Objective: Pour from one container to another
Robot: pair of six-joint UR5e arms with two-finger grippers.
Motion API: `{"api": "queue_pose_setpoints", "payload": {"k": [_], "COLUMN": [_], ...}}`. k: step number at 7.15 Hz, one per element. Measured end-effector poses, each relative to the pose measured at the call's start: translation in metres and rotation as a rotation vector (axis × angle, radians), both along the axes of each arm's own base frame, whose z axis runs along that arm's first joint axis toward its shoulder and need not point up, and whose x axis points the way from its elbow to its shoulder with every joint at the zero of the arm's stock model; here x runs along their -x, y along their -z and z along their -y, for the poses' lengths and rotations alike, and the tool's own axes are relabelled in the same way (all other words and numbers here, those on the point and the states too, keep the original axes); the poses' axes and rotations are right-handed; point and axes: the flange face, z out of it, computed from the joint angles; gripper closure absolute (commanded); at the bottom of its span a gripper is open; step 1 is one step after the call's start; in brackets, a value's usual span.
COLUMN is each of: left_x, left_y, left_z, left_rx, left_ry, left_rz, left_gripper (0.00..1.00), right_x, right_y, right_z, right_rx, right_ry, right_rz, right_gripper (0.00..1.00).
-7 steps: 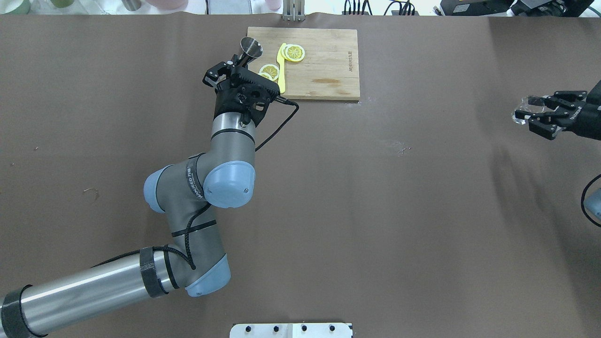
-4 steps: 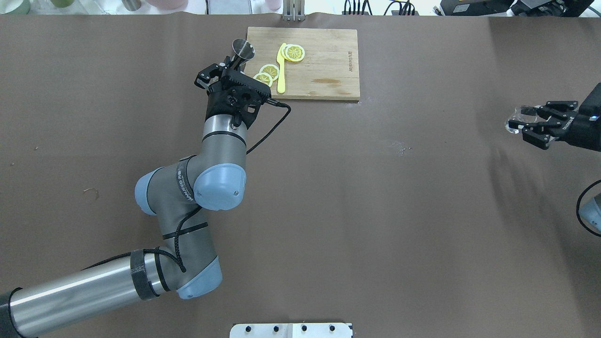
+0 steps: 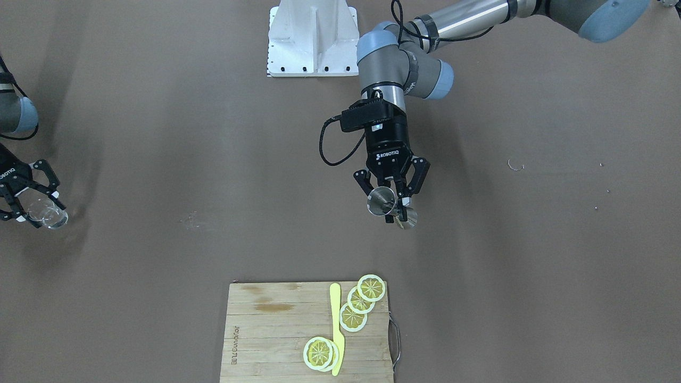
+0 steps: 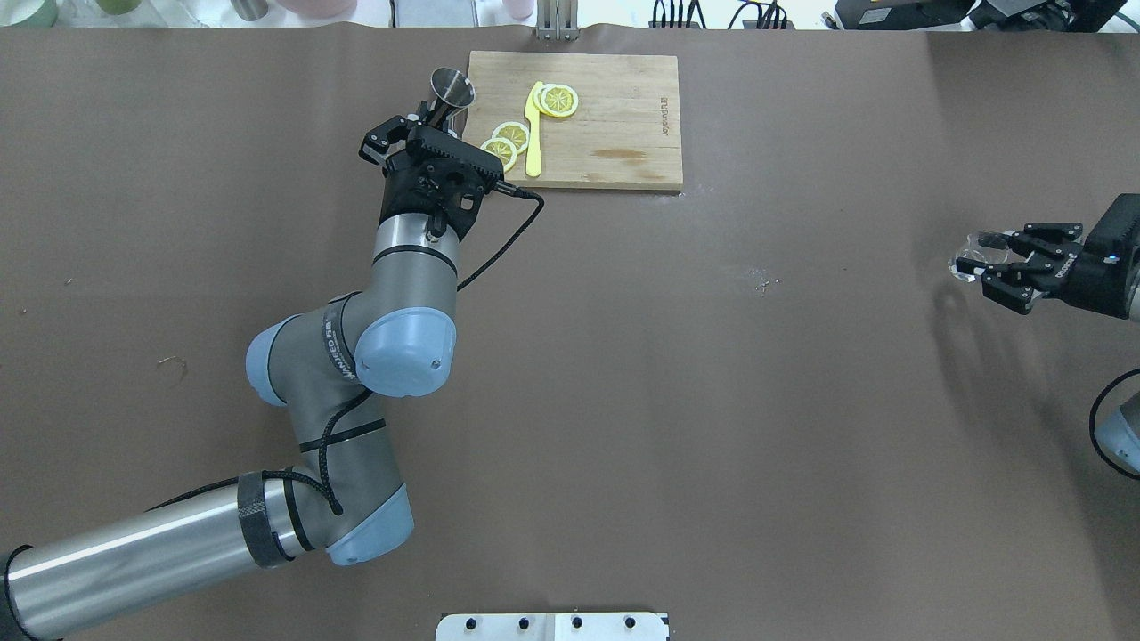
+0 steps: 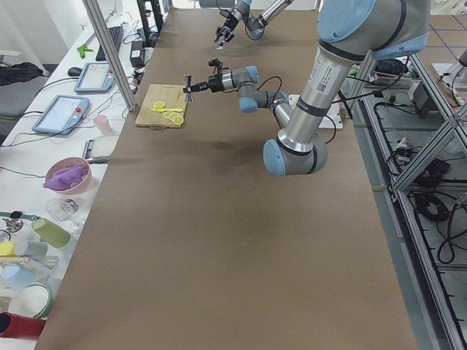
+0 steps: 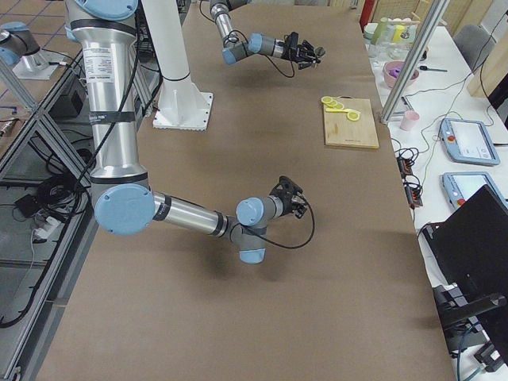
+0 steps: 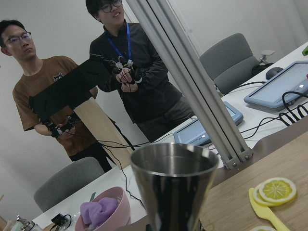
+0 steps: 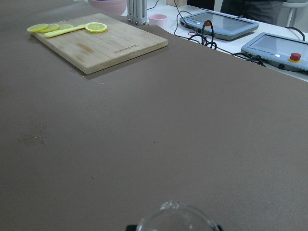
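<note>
My left gripper [image 4: 426, 117] is shut on the narrow waist of the silver metal jigger [image 4: 451, 88], holding it in the air just off the cutting board's left edge. The front-facing view shows the jigger [image 3: 392, 208] between the left gripper's [image 3: 396, 204] fingers, and the left wrist view shows the jigger's [image 7: 173, 185] open upper cone close up. At the table's far right, my right gripper [image 4: 990, 261] is shut on the small clear glass [image 4: 973, 253], lifted off the table. The glass [image 3: 49, 216] hangs under the right gripper [image 3: 29, 206]; only the glass rim [image 8: 175, 217] shows in the right wrist view.
A wooden cutting board [image 4: 623, 133] lies at the table's far edge with lemon slices [image 4: 558, 100] and a yellow knife [image 4: 533, 133] on it. Tablets, cups and bowls stand on a side bench [image 5: 69, 157] beyond it. Two people [image 7: 130, 72] stand there.
The left arm has shifted the jigger only slightly leftward, off the board's corner. The right gripper has moved the glass inward and nearer the robot.
</note>
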Motion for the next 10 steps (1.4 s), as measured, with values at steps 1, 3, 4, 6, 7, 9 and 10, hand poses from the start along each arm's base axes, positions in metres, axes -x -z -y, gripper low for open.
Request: {"api": "queue_pose_setpoints", "payload": {"k": [1, 3, 4, 6, 7, 9, 10], "left_x": [0.001, 0.001, 0.003, 0.011, 0.017, 0.033, 0.042], "left_y": [-0.001, -0.005, -0.010, -0.018, -0.023, -0.036, -0.046], "left_z": [0.000, 0.000, 0.000, 0.000, 0.000, -0.006, -0.010], "left_rx": [0.001, 0.010, 0.016, 0.027, 0.032, 0.042, 0.043], "left_ry": [0.003, 0.014, 0.022, 0.041, 0.052, 0.066, 0.069], "left_rz": [-0.024, -0.085, -0.111, -0.174, -0.210, -0.267, -0.290], "left_gripper": [1.00, 1.00, 1.00, 1.00, 1.00, 1.00, 1.00], "right_x": [0.001, 0.003, 0.004, 0.004, 0.004, 0.004, 0.004], "right_y": [-0.007, -0.018, -0.020, -0.024, -0.026, -0.028, -0.027], "right_z": [-0.007, -0.016, -0.019, -0.022, -0.023, -0.024, -0.025], "right_rx": [-0.004, -0.021, -0.026, -0.031, -0.033, -0.034, -0.036], "right_ry": [-0.002, -0.005, -0.005, -0.002, -0.001, 0.000, 0.001], "right_rz": [-0.001, 0.002, 0.003, 0.005, 0.007, 0.007, 0.008], "right_gripper": [1.00, 1.00, 1.00, 1.00, 1.00, 1.00, 1.00]}}
